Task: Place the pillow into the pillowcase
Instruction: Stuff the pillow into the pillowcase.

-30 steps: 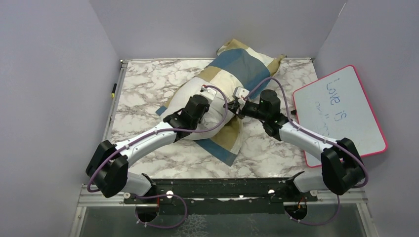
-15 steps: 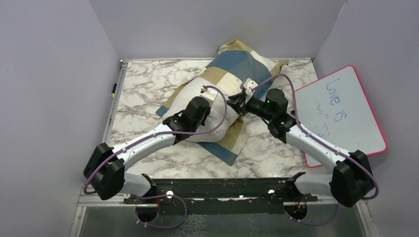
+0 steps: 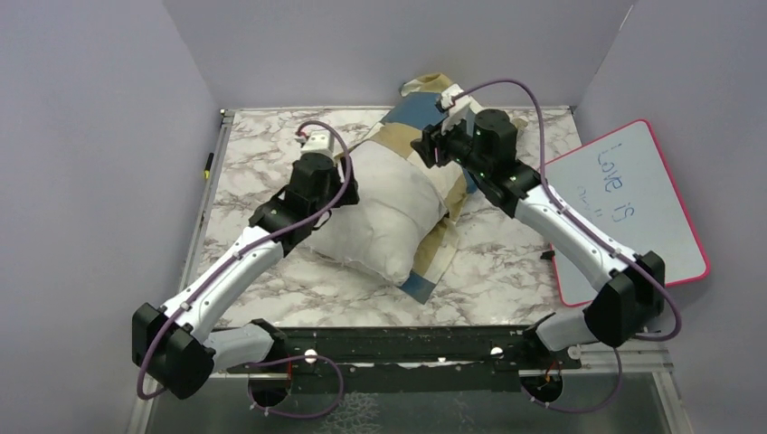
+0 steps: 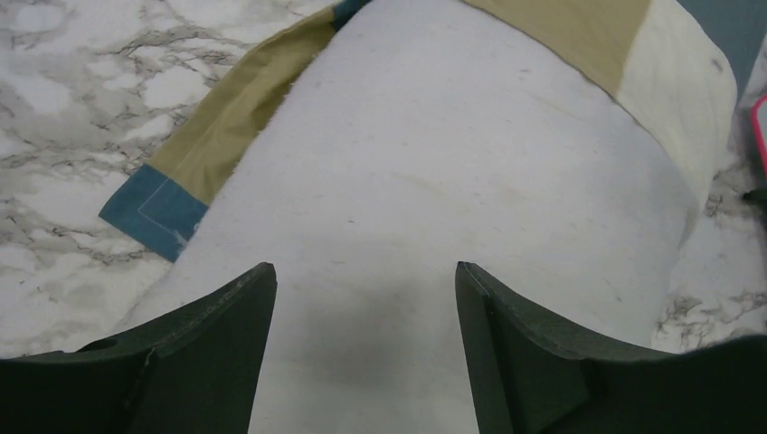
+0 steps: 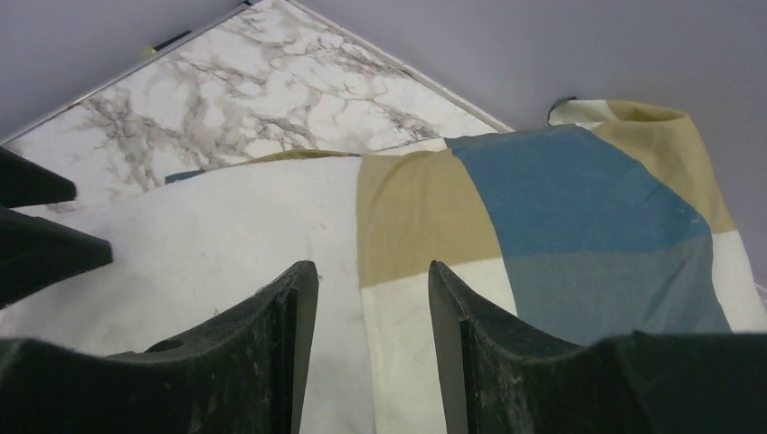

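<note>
Pillow [image 3: 380, 217] half sleeved at the far middle of the worktop [image 3: 262, 163].
Left gripper [image 4: 364, 271] and right gripper [image 5: 373, 271] hover spread and empty; each should pinch only the pillowcase [image 5: 579, 208] hem, then draw it nearward.

The left gripper [image 4: 362, 271] and right gripper [image 5: 373, 267] have opened and moved toward the bench's [image 3: 262, 154] far edge. The plump off-white rectangular pillow [image 3: 384, 217] has slumped nearer the near edge.
</note>
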`<state>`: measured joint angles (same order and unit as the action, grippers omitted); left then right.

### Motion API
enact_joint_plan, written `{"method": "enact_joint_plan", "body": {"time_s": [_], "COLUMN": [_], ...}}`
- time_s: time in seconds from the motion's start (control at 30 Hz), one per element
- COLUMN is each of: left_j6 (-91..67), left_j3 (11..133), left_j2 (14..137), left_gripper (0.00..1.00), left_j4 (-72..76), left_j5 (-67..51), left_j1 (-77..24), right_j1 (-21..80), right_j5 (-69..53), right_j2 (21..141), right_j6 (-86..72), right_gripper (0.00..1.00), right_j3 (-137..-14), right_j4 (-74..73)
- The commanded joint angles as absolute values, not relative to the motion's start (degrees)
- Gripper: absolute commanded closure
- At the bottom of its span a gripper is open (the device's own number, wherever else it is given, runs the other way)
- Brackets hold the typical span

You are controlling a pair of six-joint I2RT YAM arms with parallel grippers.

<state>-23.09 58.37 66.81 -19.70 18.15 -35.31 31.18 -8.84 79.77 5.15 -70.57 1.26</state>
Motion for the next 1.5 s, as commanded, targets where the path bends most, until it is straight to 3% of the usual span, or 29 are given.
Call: {"method": "enact_joint_plan", "body": {"time_s": [0.0, 0.13, 0.4, 0.47, 0.6, 0.73, 0.87, 0.93, 1.07, 1.27, 1.47], "left_j6": [-31.24, -31.58, -31.65, -32.28, -32.89, -31.63, -31.51, -31.82, -32.90, -31.99, -30.96], "left_j3": [57.33, 51.27, 41.81, 39.63, 36.12, 33.77, 32.84, 32.62, 32.43, 36.72, 40.95], "left_j2": [65.27, 64.96, 71.53, 72.59, 71.75, 69.44, 68.49, 68.33, 68.18, 68.25, 67.62], "left_gripper": [0.24, 0.22, 0.22, 0.34, 0.79, 1.00, 1.00, 1.00, 1.00, 1.00, 1.00], "left_j4": [-22.94, -18.04, -10.96, -7.56, -1.58, 0.81, 1.49, 1.68, 3.77, 3.61, 1.61], "left_j5": [6.33, -0.62, -6.57, -8.03, -9.84, -8.81, -8.77, -8.92, -9.97, -8.86, -6.94], "left_j1": [-25.74, -19.63, -19.25, -19.25, -19.33, -19.43, -19.42, -19.42, -19.49, -19.51, -19.51], "right_j1": [31.49, 32.49, 35.28, 36.09, 37.91, 39.41, 40.06, 40.47, 42.21, 47.02, 49.26], "right_j5": [-9.78, -8.29, -5.48, -3.82, -1.83, 3.83, 10.60, 12.49, 9.45, 0.83, -6.94], "right_j2": [87.76, 95.87, 107.01, 110.53, 115.77, 120.36, 123.98, 124.45, 124.28, 123.26, 115.75], "right_j6": [10.28, 14.61, 21.54, 23.68, 26.21, 29.72, 32.25, 33.60, 35.90, 30.47, 23.75], "right_gripper": [0.47, 0.47, 0.43, 0.42, 0.42, 0.41, 0.46, 0.61, 0.98, 1.00, 1.00], "right_j3": [-79.78, -89.21, -96.61, -99.58, -104.66, -108.45, -111.50, -111.62, -113.14, -118.23, -110.73], "right_j4": [-6.50, -12.55, -12.64, -13.25, -15.34, -16.35, -17.11, -15.87, -15.10, -22.83, -19.38]}}
